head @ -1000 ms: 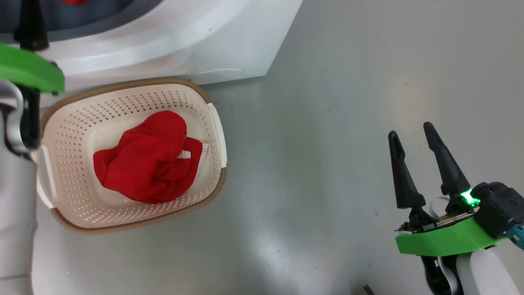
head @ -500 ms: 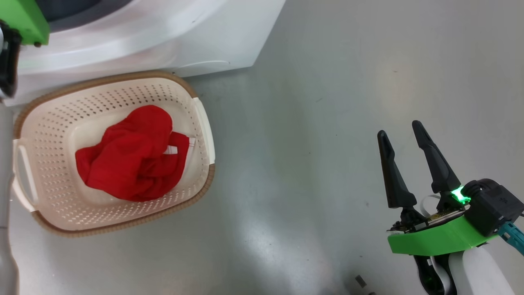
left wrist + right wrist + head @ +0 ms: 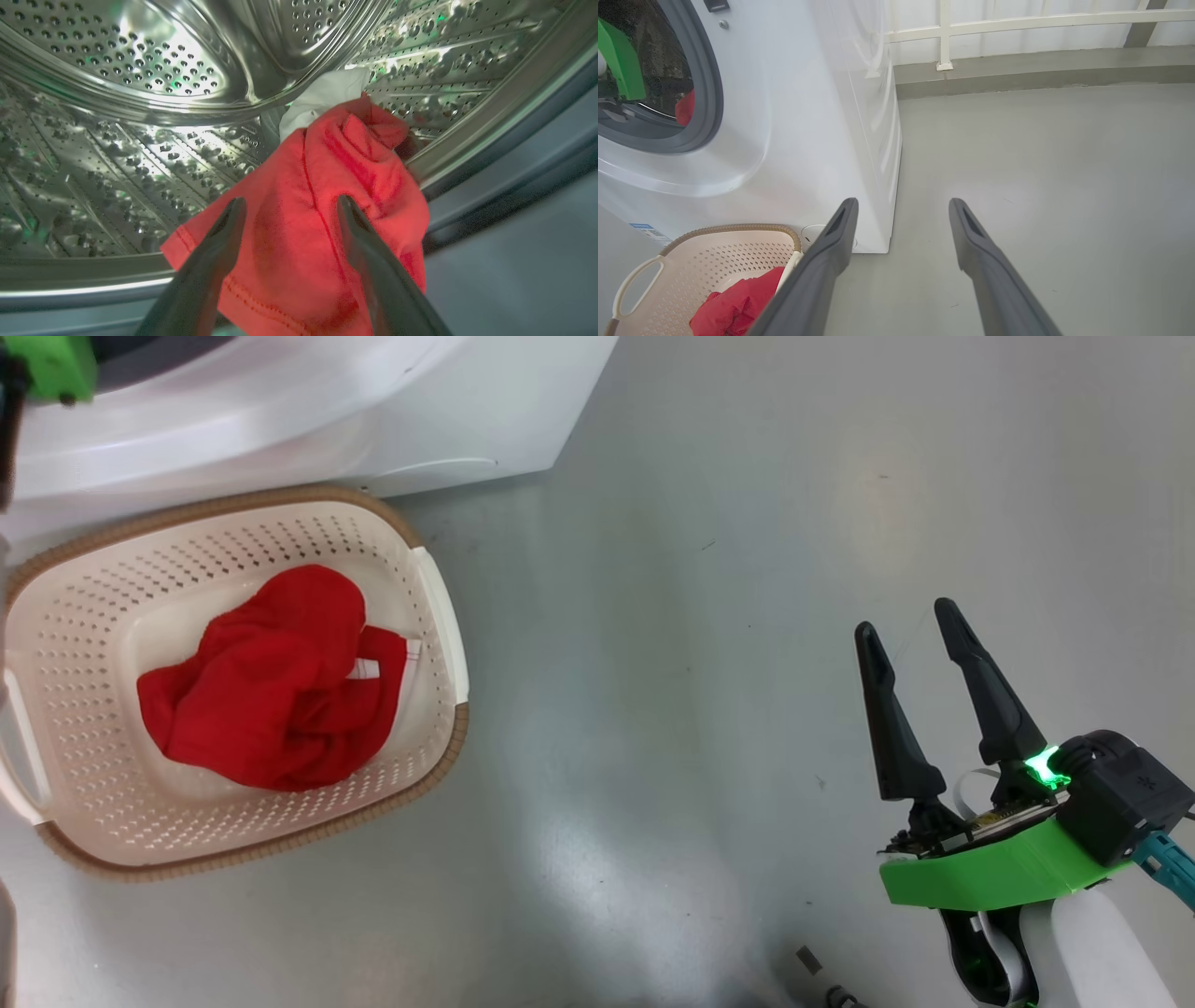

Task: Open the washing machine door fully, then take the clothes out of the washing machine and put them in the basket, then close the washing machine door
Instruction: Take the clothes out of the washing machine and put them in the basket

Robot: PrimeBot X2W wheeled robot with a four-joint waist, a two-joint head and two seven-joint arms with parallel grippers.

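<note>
Red clothes [image 3: 327,186] lay in the washing machine [image 3: 140,60] drum, between spread fingers of left gripper [image 3: 288,201], unclamped. Before the machine, basket [image 3: 443,616] held another red garment [image 3: 271,691]; right gripper [image 3: 904,616] hung open, well apart.

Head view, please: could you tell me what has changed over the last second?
The camera swung, sliding the whole scene leftward. The left arm moved up that view toward the washing machine opening. Its left hand is now open over a red garment in the drum, not gripping. Unchanged: the clothes lie in the basket, and the right hand stays open above the floor.
</note>
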